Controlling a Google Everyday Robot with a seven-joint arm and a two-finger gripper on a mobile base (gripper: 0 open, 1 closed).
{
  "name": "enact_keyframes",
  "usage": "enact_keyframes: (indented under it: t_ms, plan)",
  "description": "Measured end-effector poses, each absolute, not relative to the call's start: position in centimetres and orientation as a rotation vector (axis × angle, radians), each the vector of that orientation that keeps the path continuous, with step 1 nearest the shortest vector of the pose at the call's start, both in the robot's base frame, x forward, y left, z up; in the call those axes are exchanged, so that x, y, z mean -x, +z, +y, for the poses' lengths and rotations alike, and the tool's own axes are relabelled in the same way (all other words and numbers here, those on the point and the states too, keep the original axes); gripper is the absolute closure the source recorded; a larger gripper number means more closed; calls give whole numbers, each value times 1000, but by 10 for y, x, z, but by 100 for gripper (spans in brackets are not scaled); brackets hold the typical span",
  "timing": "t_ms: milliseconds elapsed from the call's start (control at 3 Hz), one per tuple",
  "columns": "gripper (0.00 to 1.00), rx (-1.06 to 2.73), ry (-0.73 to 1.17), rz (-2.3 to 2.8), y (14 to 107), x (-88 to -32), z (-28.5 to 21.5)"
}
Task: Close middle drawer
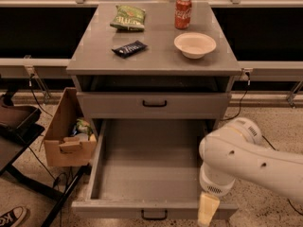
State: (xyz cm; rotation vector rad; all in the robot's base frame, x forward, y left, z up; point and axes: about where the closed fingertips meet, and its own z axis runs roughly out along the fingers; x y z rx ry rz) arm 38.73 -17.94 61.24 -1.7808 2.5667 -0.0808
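Cream-coloured and blunt, the end effector (208,211) hangs from the robot's smooth white moulded arm (246,160) at the right end of the pulled-out front panel, touching it or just beside it. Whether it is apart or together cannot be told. The long shallow grey middle drawer (142,164) stands fully out toward the camera, its matte tray bare and its plain front carrying a small black bar handle (154,215) at the centre. The step in hand looks like lining up against that front. The next move calls for a straight, level push inward, kept square so the tray does not skew. Left of the drawer sits an open brown cardboard box (66,136). Behind, the taller grey upper drawer front (118,105) is shut. On the grey surface (94,60) above lie a dark glossy snack packet (129,48), a round off-white bowl (194,45), a crinkled green chip bag (128,18) and a red metal soda can (182,13).
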Motion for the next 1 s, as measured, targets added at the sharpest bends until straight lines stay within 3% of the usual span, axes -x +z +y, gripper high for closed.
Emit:
enact_keyframes:
  t_ms: [667, 1000]
  plan:
    - [0, 1866, -5, 2642, 492, -353, -169]
    - [15, 1883, 20, 2677, 443, -341, -178]
